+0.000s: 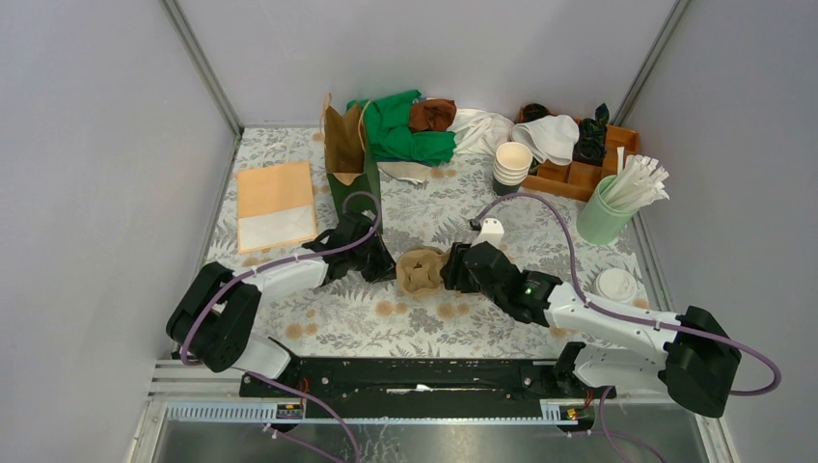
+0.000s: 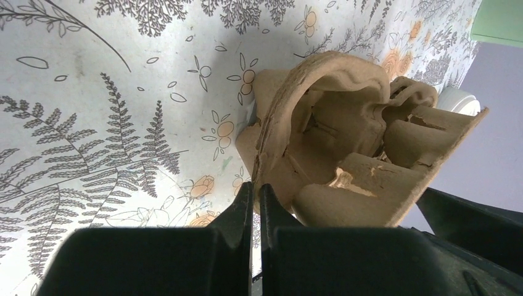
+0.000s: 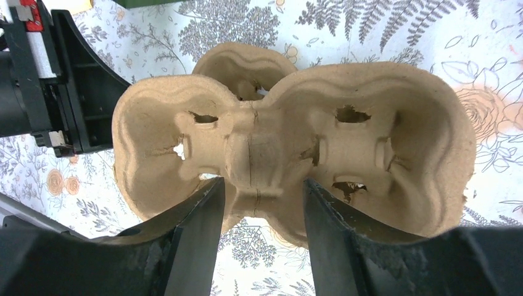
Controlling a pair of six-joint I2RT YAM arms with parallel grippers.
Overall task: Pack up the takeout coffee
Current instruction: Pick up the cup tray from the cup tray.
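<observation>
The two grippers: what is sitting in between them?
The brown cup carrier lies between the left gripper and the right gripper. The top view shows this best.

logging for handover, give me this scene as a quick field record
carrier: moulded-pulp cup carrier, centre of table, between both hands
left hand: shut on carrier's edge
right hand: open, straddling carrier's rim
coffee: lidded white cup, right of the carrier, not yet packed
bag: brown paper bag, standing at the back
</observation>
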